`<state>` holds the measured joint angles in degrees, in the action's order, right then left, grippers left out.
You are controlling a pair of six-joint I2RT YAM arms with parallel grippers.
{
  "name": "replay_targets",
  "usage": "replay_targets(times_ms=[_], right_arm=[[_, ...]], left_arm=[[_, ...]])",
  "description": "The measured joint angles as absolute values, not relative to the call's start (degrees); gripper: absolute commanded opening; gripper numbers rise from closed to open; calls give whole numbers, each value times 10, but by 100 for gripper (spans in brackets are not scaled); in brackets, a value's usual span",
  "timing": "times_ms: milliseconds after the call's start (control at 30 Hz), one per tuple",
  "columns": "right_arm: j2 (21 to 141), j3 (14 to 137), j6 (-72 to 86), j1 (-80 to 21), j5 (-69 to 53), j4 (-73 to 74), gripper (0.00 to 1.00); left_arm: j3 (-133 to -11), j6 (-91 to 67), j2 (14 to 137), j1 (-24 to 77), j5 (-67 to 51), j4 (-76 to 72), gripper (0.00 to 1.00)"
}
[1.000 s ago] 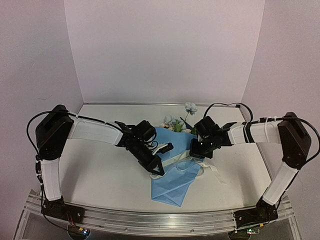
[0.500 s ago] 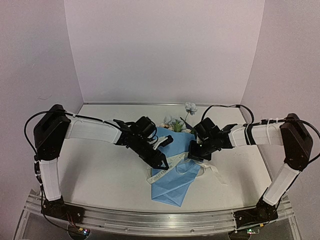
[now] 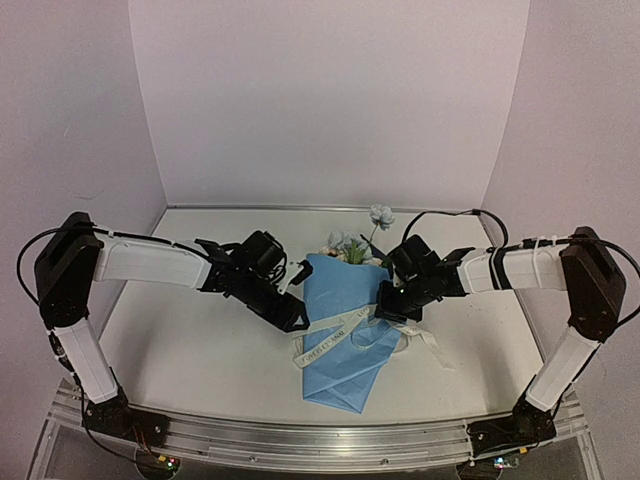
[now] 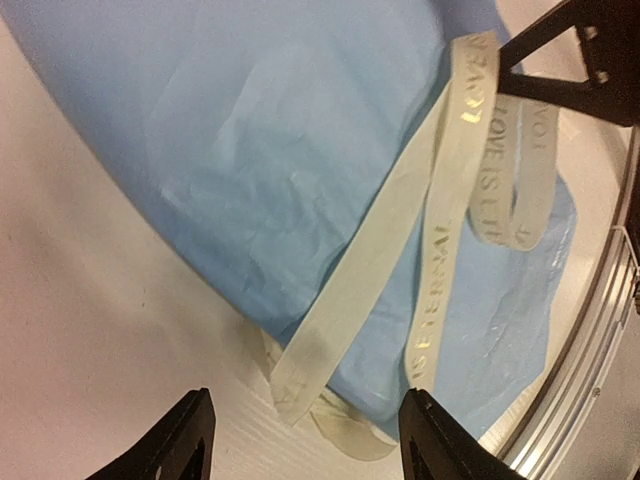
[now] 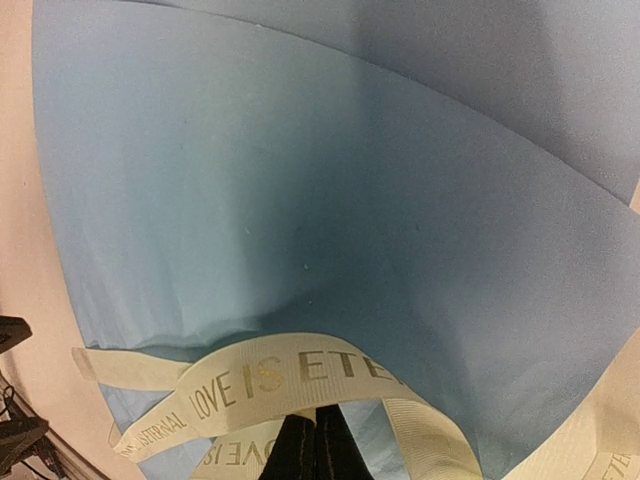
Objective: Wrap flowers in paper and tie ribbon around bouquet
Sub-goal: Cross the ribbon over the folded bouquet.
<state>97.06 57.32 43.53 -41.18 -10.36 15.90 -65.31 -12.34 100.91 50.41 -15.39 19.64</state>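
Left gripper [image 3: 293, 318]: jaws spread wide, holding nothing, low over table [image 3: 190, 340] just left of bouquet [image 3: 345, 375]. Free end of ribbon [image 3: 322, 340] lies flat just ahead of its fingertips. From there strand runs across blue paper cone toward right gripper [image 3: 392, 308]. That gripper: fingers pressed together, pinching ribbon at loop by cone's right edge; more ribbon trails on table beyond it. Cone lies between both grippers, narrow end toward arm bases. flowers [image 3: 350, 246] show at far, wide end, one bloom standing taller.
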Motion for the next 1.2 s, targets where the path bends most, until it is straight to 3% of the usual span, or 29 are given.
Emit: replay_targets(times_ms=[267,500,600,800,900,967,1100,1200], right_arm=[[971,573,435,-412,-106,159,0],[970,574,435,-412,-110,160,0],[970,574,435,-412,-111,162,0],[969,574,435,-412,-115,164,0],[967,575,433,-412,-117,170,1],[963,576,432,-412,-121,179,7],[952,581,419,-413,-135,202,38],[933,583,406,-413,-149,227,51]], left_arm=[[-630,-148,1025,502,-155,198,56],[-630,-156,1048,502,-168,188,42],[-630,-162,1055,502,-170,184,33],[-630,-165,1056,502,-173,174,3],[-630,-168,1056,502,-170,172,0],[-630,-168,1056,502,-165,169,0],[-630,-170,1055,502,-148,164,0],[-630,-175,1051,499,-135,164,0]])
